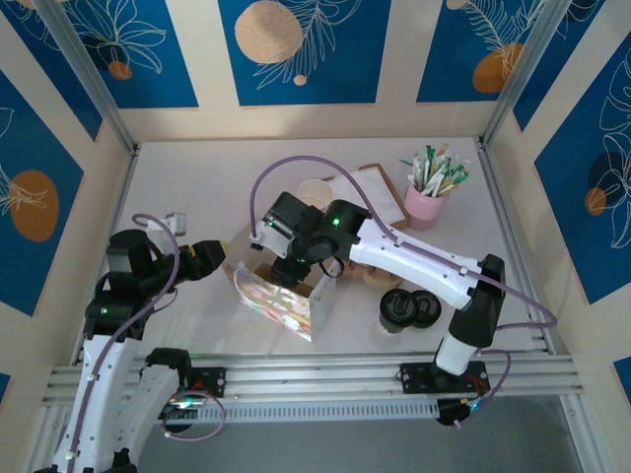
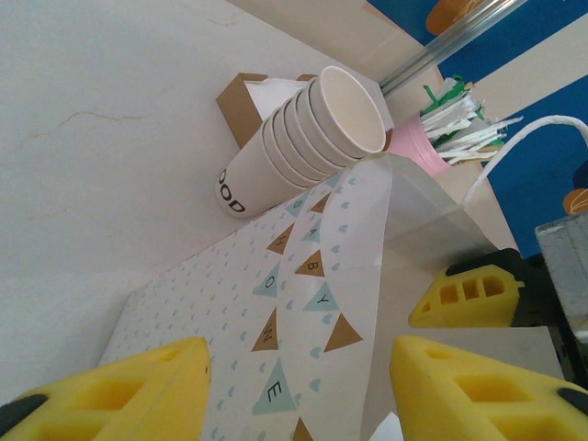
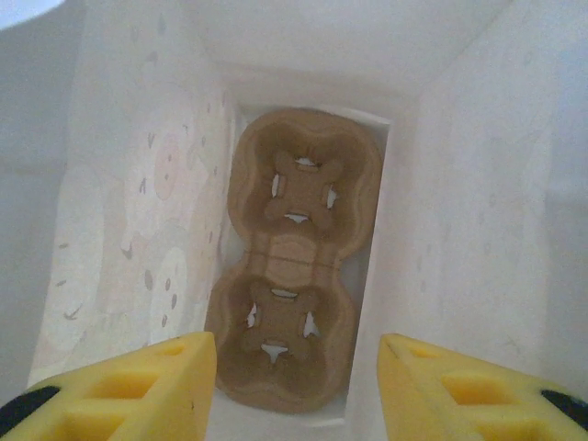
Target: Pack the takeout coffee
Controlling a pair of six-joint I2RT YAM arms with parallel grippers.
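Your right gripper [image 1: 293, 266] hangs over the open mouth of the paper bag [image 1: 278, 301], which stands at the middle of the table [image 1: 197, 187]. In the right wrist view the right gripper [image 3: 299, 386] has its jaws spread with nothing between them, and it points straight down into the bag [image 3: 119, 230]. A brown cardboard carrier [image 3: 292, 276] lies flat on the bag floor, both holes vacant.

Your left gripper [image 1: 223, 258] sits at the bag's left side. In the left wrist view the left gripper [image 2: 299, 386] has its jaws spread wide. The bag's patterned side [image 2: 276, 303] runs up through the gap, and you can't tell if either pad touches it.

A loose black lid lies on the table to the right of the bag, near the right arm and well apart from both grippers. A second black lid [image 1: 426, 308] is just beside it.

The stack of cream paper cups [image 1: 315, 192] is behind the bag; in the left wrist view the stack [image 2: 312, 138] shows past the bag's top edge. The pink cup of sticks and straws [image 1: 427, 205] is at the far right, and it also shows in the left wrist view [image 2: 413, 147], just beside the stack.
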